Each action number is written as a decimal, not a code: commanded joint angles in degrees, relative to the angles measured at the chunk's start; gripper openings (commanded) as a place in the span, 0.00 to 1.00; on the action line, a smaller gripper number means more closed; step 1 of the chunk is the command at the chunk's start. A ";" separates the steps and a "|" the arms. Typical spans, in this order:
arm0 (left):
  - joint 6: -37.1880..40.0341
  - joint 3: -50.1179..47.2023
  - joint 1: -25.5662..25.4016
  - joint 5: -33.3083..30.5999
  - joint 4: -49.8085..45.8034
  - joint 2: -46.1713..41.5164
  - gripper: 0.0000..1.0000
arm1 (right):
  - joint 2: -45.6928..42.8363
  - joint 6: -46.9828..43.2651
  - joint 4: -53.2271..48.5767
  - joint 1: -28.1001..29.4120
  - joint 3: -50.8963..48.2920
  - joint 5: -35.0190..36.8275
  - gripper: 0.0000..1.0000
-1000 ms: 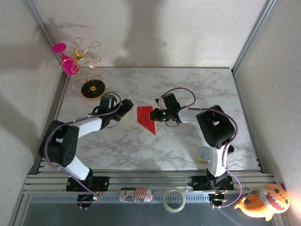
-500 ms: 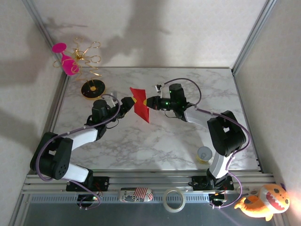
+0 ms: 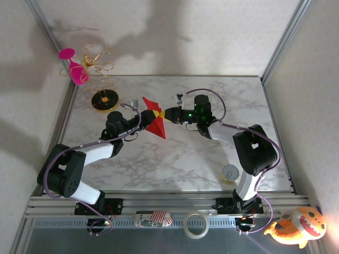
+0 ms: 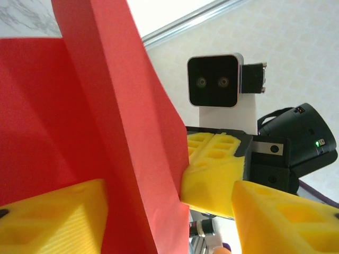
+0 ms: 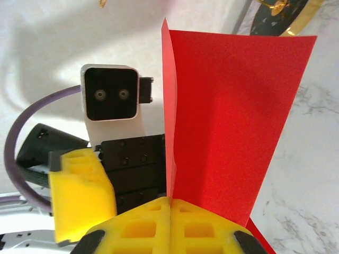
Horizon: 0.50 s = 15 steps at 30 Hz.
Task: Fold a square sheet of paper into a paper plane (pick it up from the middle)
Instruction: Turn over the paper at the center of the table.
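The square sheet of paper is bright red, creased, and held up off the marble table with its flaps spread. My right gripper is shut on its fold from the right. In the right wrist view the two pads meet on the paper's edge, at the right gripper. My left gripper faces it from the left. In the left wrist view its fingers stand apart on either side of the paper, with the left gripper straddling the fold and a gap on the right.
A pink wine glass hangs on a gold wire rack with a round base at the back left. A small cup stands by the right arm's base. A tape roll and a plush toy lie at the front rail.
The right gripper lifted the red paper off the table and carried it back and left. The left gripper came up to it, and its jaws have narrowed around the fold.
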 commanded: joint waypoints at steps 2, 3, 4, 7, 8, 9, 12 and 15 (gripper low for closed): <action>-0.10 1.47 -0.97 3.25 6.05 0.31 0.55 | -1.82 3.01 5.08 -0.49 -1.24 -2.53 0.04; -0.21 1.38 -0.95 3.37 6.75 0.34 0.54 | -1.82 3.56 5.80 -0.53 -1.40 -2.68 0.04; -0.30 1.31 -0.96 3.43 7.35 0.34 0.52 | -1.87 4.09 6.40 -0.55 -1.44 -2.87 0.04; -0.52 0.50 -1.02 3.35 10.20 0.22 0.46 | -1.73 5.45 8.57 -0.64 -1.86 -3.53 0.05; -0.57 0.21 -1.01 3.26 10.99 0.12 0.45 | -1.74 5.82 9.10 -0.74 -2.04 -3.54 0.05; -0.59 -0.02 -1.04 3.13 11.43 0.05 0.43 | -1.82 5.95 9.23 -0.82 -2.11 -3.62 0.05; -0.18 -0.29 -1.01 2.39 11.66 -0.26 0.38 | -2.17 5.89 9.08 -0.86 -2.32 -3.56 0.05; -0.09 -0.37 -1.13 1.77 11.81 -0.11 0.31 | -2.27 5.69 8.71 -0.92 -2.32 -3.54 0.06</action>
